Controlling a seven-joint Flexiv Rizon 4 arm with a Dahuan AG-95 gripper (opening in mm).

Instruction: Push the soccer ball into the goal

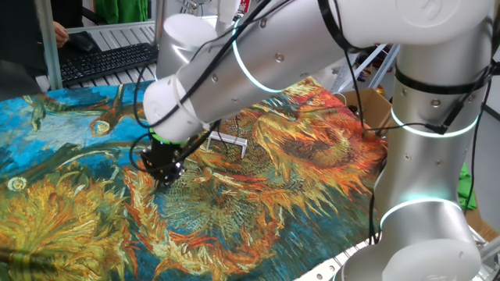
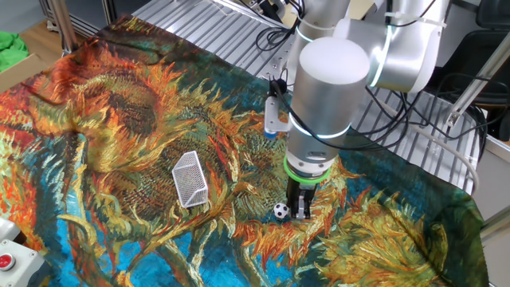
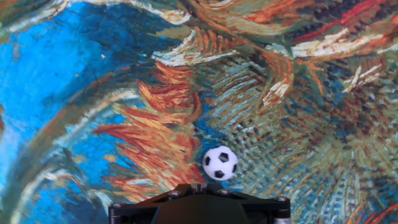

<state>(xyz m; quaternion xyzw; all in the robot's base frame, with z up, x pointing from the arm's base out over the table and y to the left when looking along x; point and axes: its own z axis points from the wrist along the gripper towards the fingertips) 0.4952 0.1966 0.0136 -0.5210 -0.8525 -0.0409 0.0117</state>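
Note:
The soccer ball (image 2: 280,211) is a tiny white ball with black patches lying on the painted cloth. In the hand view the ball (image 3: 220,163) lies just ahead of my fingertips, slightly to the right. My gripper (image 2: 300,209) points straight down at the cloth, right beside the ball, with its jaws pressed together and holding nothing. It also shows in the hand view (image 3: 198,185) and in both fixed views (image 1: 166,179), in one of which the ball is hidden behind it. The goal (image 2: 190,179) is a small white mesh frame standing on the cloth a few ball-widths to the left; it shows in both fixed views.
The sunflower-print cloth (image 2: 119,104) covers the table, with folds near its edges. A keyboard (image 1: 109,62) lies beyond the cloth's far side. Cables (image 2: 414,119) hang beside the arm's base. A red button box (image 2: 6,259) sits at the cloth's corner.

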